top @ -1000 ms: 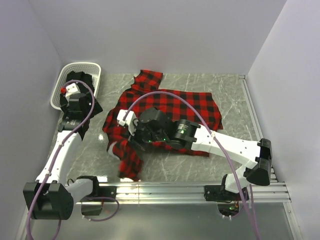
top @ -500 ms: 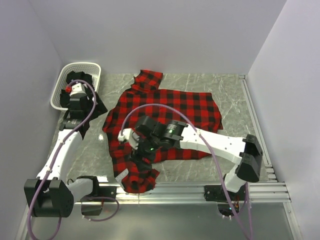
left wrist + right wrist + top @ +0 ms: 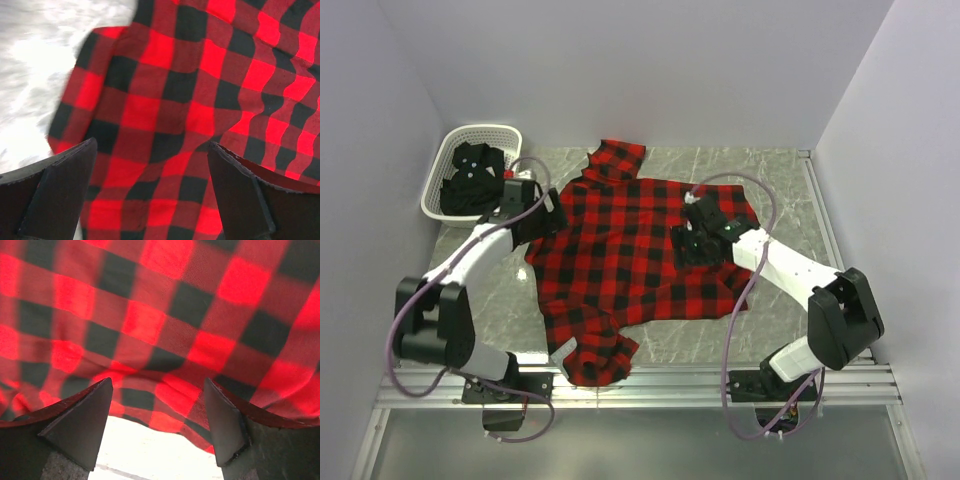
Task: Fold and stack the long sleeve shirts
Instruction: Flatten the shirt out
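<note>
Flannel (image 3: 640, 260) (red-and-black check) spread mostly flat across the middle of the table (image 3: 790, 190), one narrow part reaching toward the far edge and another lying bunched at the near edge, against the rail (image 3: 720, 378). Black shirt (image 3: 470, 180) crumpled inside the basket (image 3: 480, 131), which stands in the far left corner, close to the flannel's main panel.

Top view: left claw (image 3: 545, 215) over the flannel's left edge, just beside the basket. Right claw (image 3: 695, 238) over the flannel's right half, toward the far edge. The two arms reach in from opposite sides, the cloth between them.

Left wrist view: both fingers (image 3: 65, 190) stand wide apart with nothing between them. Checked cloth fills most of the frame beyond the tips, and pale table surface shows at the upper left, past the cloth's rounded edge. Whether the tips touch the fabric cannot be told.

Right wrist view: fingers (image 3: 80, 420) likewise spread wide and holding nothing (the cloth here is slightly blurred). The flannel covers nearly the whole frame, rippled along its lower border, and a strip of bare table shows between the fingers below that border.
</note>
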Motion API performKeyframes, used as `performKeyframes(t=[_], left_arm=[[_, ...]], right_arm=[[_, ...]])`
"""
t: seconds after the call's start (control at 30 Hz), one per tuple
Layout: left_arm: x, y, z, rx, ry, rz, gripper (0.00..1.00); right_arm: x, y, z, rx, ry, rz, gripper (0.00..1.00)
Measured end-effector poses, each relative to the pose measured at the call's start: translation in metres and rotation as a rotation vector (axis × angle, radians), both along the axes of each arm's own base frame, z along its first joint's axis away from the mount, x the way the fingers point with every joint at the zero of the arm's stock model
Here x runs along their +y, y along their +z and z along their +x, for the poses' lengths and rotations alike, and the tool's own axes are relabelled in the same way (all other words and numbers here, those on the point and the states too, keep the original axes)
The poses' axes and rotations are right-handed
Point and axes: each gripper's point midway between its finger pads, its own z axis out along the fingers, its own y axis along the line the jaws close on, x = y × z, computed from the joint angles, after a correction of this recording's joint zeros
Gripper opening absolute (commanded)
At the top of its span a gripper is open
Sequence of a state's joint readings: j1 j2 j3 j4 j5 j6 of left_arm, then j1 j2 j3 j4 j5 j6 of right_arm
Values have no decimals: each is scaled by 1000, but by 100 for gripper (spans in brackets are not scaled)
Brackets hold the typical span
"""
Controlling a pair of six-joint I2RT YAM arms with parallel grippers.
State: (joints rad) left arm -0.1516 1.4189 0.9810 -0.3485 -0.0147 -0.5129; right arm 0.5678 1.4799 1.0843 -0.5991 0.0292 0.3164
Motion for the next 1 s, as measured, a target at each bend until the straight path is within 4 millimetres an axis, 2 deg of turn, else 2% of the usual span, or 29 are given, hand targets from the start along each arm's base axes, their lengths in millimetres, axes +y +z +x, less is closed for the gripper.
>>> performKeyframes(t=[0.1, 0.23, 0.4, 0.43, 0.57, 0.7, 0.87, 1.0], left_arm=[[-13, -15, 13, 34, -20, -17, 94], [-23, -46, 33, 98, -19, -34, 89], [-22, -85, 41, 183, 23, -24, 87], [-21, -89, 44, 191, 36, -22, 87], [-18, -83, 63, 161, 71, -27, 87], [-9, -85, 69, 162, 105, -19, 90], [-4, -75, 78, 136, 105, -1, 97], [-8, -64, 78, 111, 74, 11, 97]], right_arm=[[-13, -29, -15, 72, -82, -6, 77], [-31, -60, -36, 159, -175, -16, 77], [-60, -80, -53, 225, -293, -39, 77], [-66, -81, -56, 230, -316, -39, 77], [-83, -74, -63, 227, -379, -22, 78], [-95, -66, -64, 209, -434, 8, 77], [-121, -49, -49, 140, -576, 72, 74], [-146, -43, -33, 101, -715, 127, 62]])
